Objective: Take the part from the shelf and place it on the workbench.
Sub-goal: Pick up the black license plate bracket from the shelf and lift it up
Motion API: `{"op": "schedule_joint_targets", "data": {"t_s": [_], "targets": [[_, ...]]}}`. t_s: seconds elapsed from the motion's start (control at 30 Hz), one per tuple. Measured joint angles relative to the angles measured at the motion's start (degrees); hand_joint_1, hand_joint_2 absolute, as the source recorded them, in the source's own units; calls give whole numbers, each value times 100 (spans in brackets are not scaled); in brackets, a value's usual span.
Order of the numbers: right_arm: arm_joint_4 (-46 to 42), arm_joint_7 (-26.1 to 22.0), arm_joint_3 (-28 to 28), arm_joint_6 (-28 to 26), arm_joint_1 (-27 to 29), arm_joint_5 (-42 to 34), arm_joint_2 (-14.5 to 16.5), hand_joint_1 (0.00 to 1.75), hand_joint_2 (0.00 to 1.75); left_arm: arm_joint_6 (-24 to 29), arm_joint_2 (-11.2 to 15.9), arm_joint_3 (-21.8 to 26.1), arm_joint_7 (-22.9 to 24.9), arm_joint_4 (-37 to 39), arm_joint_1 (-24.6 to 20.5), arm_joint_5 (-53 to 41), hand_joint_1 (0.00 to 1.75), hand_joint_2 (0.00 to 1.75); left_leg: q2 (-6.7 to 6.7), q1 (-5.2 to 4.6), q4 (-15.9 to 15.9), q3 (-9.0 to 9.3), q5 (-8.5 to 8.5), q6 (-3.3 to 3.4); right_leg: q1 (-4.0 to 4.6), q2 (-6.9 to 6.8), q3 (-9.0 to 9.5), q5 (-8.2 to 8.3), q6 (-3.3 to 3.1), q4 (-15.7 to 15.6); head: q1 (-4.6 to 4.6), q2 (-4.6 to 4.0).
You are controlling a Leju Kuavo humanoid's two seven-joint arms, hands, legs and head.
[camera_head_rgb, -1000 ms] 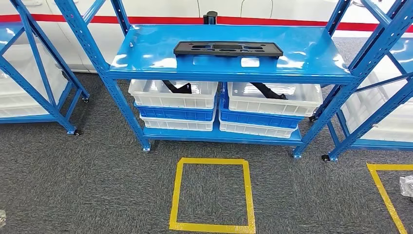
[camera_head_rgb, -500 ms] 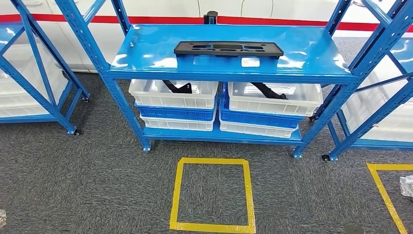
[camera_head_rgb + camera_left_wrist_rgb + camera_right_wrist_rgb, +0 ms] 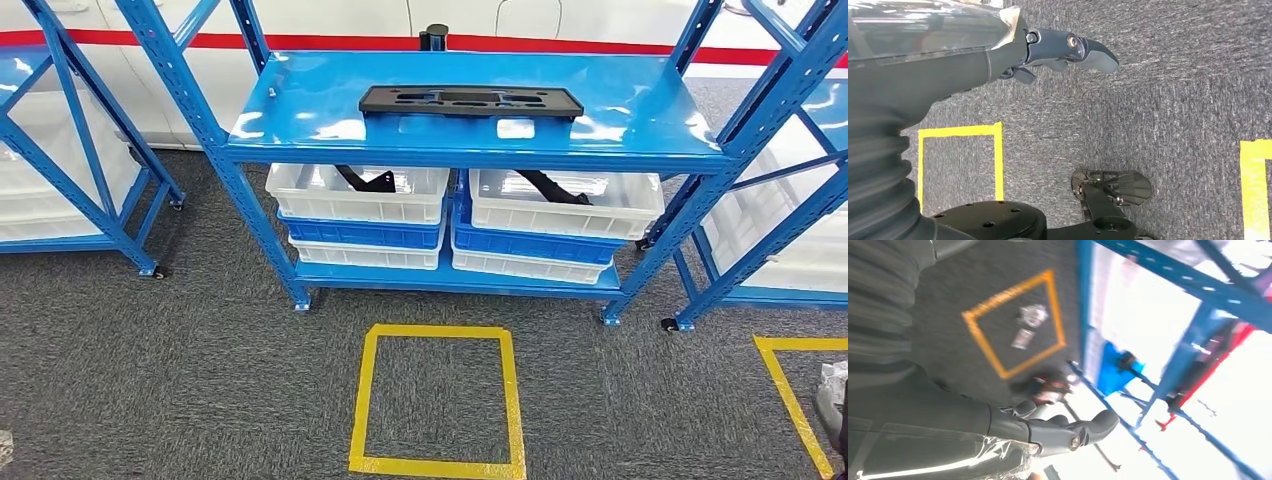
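Observation:
The part (image 3: 470,101), a flat black plate with cut-outs, lies on the top board of the blue shelf (image 3: 640,115) straight ahead of me. My left hand (image 3: 1068,50) hangs over the grey carpet with its fingers stretched out and nothing in them. In the blurred right wrist view, my right hand (image 3: 1068,432) is likewise empty with fingers extended, beside a blue shelf frame (image 3: 1083,315). Both hands are far below and short of the part.
Under the top board, white and blue bins (image 3: 355,195) (image 3: 565,205) hold black parts. A yellow taped square (image 3: 436,331) marks the carpet before the shelf. More blue racks stand left (image 3: 90,190) and right (image 3: 760,200). Crumpled wrap (image 3: 832,385) lies inside another taped outline.
The shelf and part stay put. A dark shape seen at the lower edge half a second ago now shows at the lower right corner of the head view.

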Motion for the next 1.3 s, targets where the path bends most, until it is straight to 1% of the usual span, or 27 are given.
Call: {"op": "schedule_joint_targets", "data": {"t_s": [0.07, 0.13, 0.23, 0.33, 0.4, 0.47, 0.53, 0.6, 0.67, 0.73, 0.83, 0.93, 1.07, 1.17, 1.2, 1.3], "targets": [[-209, -54, 185, -5, -49, -49, -106, 0, 175, 10, 1, 33, -26, 6, 2, 30, 0, 175, -2, -3, 1, -7, 1, 4, -4, -3, 0, 1, 2, 0, -1, 0], [-372, -139, 403, 33, -185, -84, -290, 0, 175, 27, 3, 79, -70, 9, 3, 70, 0, 175, 1, -9, 0, -13, 1, 7, -8, 0, -2, 3, 5, 1, -4, 0], [-498, -40, 795, 225, -680, -106, -720, 0, 175, 30, 5, 145, -139, 12, 6, 133, 0, 175, 11, -14, 0, -10, 3, 13, -12, 10, -6, 7, 10, 2, -4, 0], [-482, 115, 1254, 364, -1408, -47, -1143, 0, 175, 17, 3, 202, -193, 16, 14, 177, 0, 175, 18, -20, 2, -14, 11, 29, -20, 10, -5, 13, 20, 3, 1, 0], [-363, 279, 1641, 411, -2079, 58, -1357, 0, 175, 11, 4, 232, -211, 18, 20, 187, 0, 175, 21, -28, 3, -26, 19, 41, -31, 13, -14, 23, 33, 4, 1, 0], [-181, 441, 2144, 417, -2806, 143, -1522, 0, 175, 9, 4, 257, -218, 19, 15, 193, 0, 175, 25, -33, 4, -26, 25, 49, -36, 17, -22, 29, 42, 5, -1, 0], [-36, 532, 2628, 408, -3411, 192, -1593, 0, 175, 7, -5, 272, -223, 20, 11, 203, 0, 175, 20, -29, 5, -22, 28, 50, -29, 12, -18, 30, 43, 5, 3, 0], [95, 579, 3049, 381, -3868, 247, -1563, 0, 175, 8, -15, 279, -229, 21, 11, 221, 0, 175, 12, -27, 5, -29, 30, 51, -25, 4, -15, 30, 43, 6, 3, 0], [281, 646, 3480, 283, -4321, 387, -1417, 0, 175, 18, -15, 285, -226, 21, 3, 226, 0, 175, 15, -28, 5, -36, 31, 52, -25, 9, -19, 30, 44, 7, 2, 0], [507, 760, 3935, 122, -4808, 619, -1166, 0, 175, 31, -14, 286, -201, 21, -25, 199, 0, 175, 30, -27, 5, -30, 32, 52, -24, 26, -22, 32, 44, 7, 0, 0], [807, 1006, 4583, -45, -5414, 1000, -704, 0, 175, 29, -20, 286, -126, 21, -87, 160, 0, 175, 35, -23, 6, -16, 34, 50, -20, 34, -22, 32, 44, 8, 0, 0], [995, 1135, 5047, -80, -5772, 1164, -332, 0, 175, 24, -22, 286, -98, 21, -108, 140, 0, 175, 17, -18, 7, -16, 37, 46, -12, 16, -22, 31, 44, 7, -2, 0], [1105, 1160, 5325, -81, -5951, 1152, -117, 0, 175, 23, -26, 286, -96, 21, -105, 139, 0, 175, -5, -18, 7, -30, 39, 45, 0, -8, -20, 30, 44, 6, 1, 0], [1154, 1140, 5441, -36, -5998, 1151, -16, 0, 175, 32, -26, 286, -102, 21, -106, 133, 0, 44, 0, -31, 7, -34, 38, 47, 13, -6, -21, 30, 44, 4, 1, 0], [1169, 1131, 5484, 1, -6017, 1164, 41, 0, 175, 43, -25, 286, -105, 21, -107, 130, 0, 44, 1, -34, 7, -36, 37, 48, 12, -5, -21, 31, 45, 4, 1, 0], [1192, 1122, 5655, 111, -6067, 1220, 344, 0, 175, 80, -25, 286, -114, 21, -128, 125, 0, 175, 19, -36, 8, -30, 35, 50, 11, 12, -23, 31, 46, 3, 1, 0]]}}
